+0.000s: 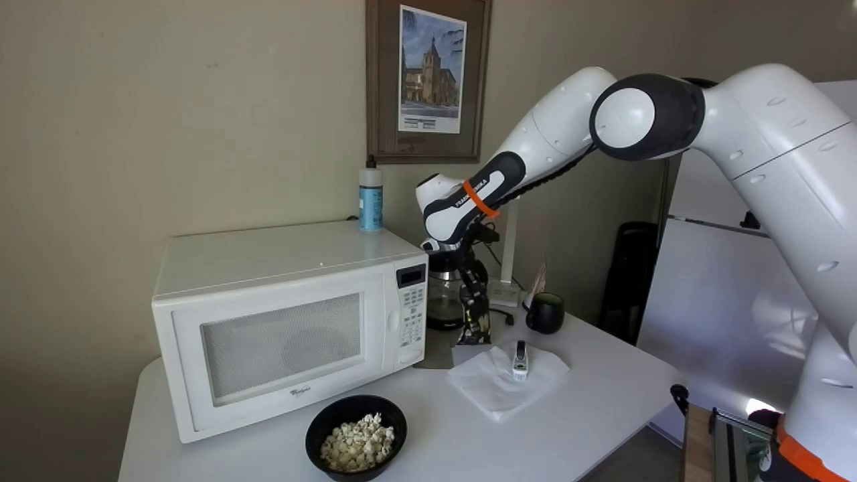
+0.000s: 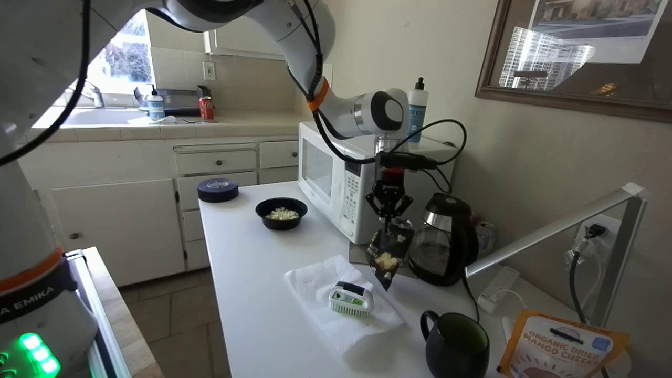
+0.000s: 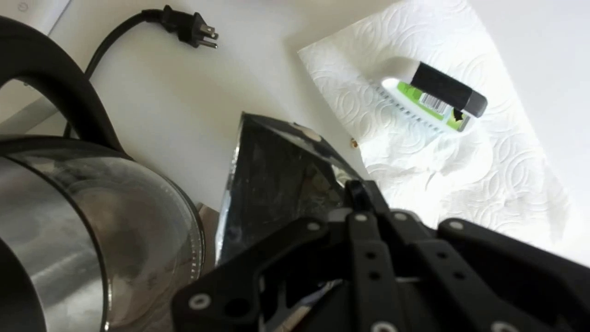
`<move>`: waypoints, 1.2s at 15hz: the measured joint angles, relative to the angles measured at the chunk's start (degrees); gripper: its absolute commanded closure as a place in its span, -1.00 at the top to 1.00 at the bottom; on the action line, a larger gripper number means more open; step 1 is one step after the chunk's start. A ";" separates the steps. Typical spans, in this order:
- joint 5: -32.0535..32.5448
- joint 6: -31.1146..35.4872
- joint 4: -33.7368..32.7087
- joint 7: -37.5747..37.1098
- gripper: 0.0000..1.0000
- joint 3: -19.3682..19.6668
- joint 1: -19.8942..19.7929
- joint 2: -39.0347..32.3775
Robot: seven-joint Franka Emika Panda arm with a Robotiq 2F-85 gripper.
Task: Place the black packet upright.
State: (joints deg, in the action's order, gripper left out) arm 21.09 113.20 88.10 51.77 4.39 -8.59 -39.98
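The black packet shows a popcorn-like print in both exterior views (image 1: 477, 311) (image 2: 386, 257). My gripper (image 2: 387, 223) is shut on the packet's top edge, and the packet hangs below it. In an exterior view the packet is tilted, with a lower corner pointing down close to the table; I cannot tell whether it touches. In the wrist view the dark packet (image 3: 276, 184) reaches out from the closed fingertips (image 3: 364, 198), which hide part of it. The packet is between the coffee pot (image 2: 441, 241) and the white paper towel (image 2: 310, 283).
The white microwave (image 1: 281, 341) stands beside the packet. A white and green brush (image 2: 350, 300) lies on the paper towel. A dark mug (image 2: 457, 346) and an orange mango packet (image 2: 562, 346) stand nearby. A black bowl (image 1: 396, 438) holds popcorn. A loose plug (image 3: 186, 27) lies behind.
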 measured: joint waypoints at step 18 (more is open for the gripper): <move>-7.97 0.19 -7.90 -0.63 1.00 -1.67 -2.08 -5.07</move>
State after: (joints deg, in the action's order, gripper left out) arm 13.12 113.40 80.20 51.14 2.72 -10.67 -45.05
